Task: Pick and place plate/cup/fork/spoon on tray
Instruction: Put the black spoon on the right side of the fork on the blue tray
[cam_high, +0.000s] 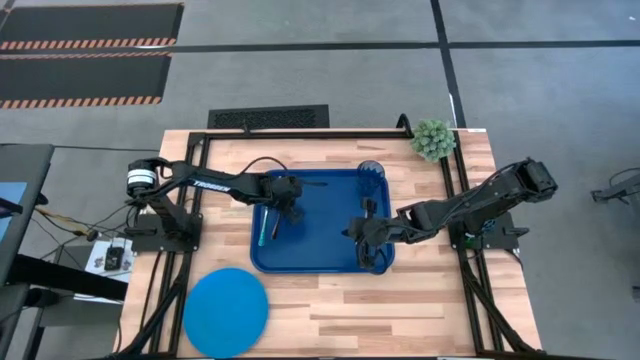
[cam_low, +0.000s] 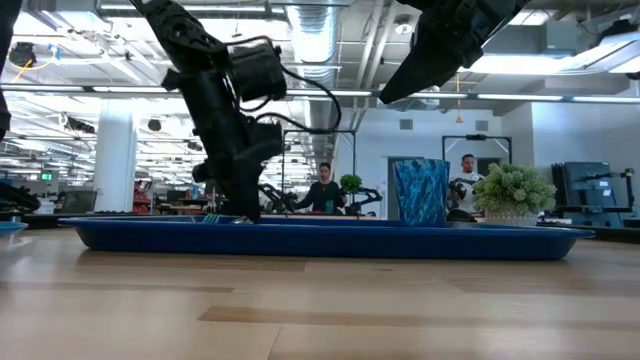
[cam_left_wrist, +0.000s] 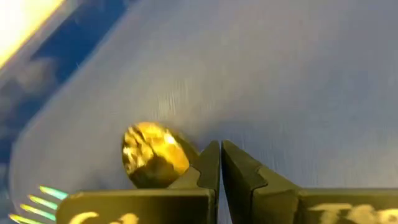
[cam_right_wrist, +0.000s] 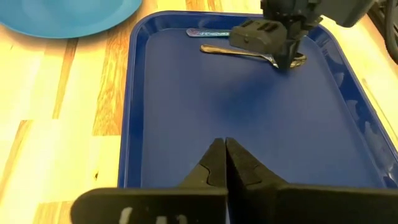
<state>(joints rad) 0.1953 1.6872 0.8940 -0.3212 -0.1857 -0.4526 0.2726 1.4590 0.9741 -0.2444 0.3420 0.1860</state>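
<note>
Left pincer (cam_high: 284, 212) is sitting fully closed, gripping nothing, low over the tray (cam_high: 320, 255) beside the spoon (cam_right_wrist: 239, 52) and fork (cam_high: 262, 232). Right pincer (cam_high: 358, 232) is hanging closed and empty over the tray's right side. Cup (cam_high: 372, 174) is standing in the tray's far-right corner. Plate (cam_high: 226, 311) is lying on the worktop (cam_high: 420, 310), near-left of the tray.

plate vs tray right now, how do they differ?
The plate is round and flat; the tray is rectangular with rounded corners and a raised rim. The plate is lighter, brighter blue; the tray is darker blue. The plate sits bare on the wood by the table's front-left corner; the tray lies mid-table holding the cup, fork and spoon. Both are blue.
</note>
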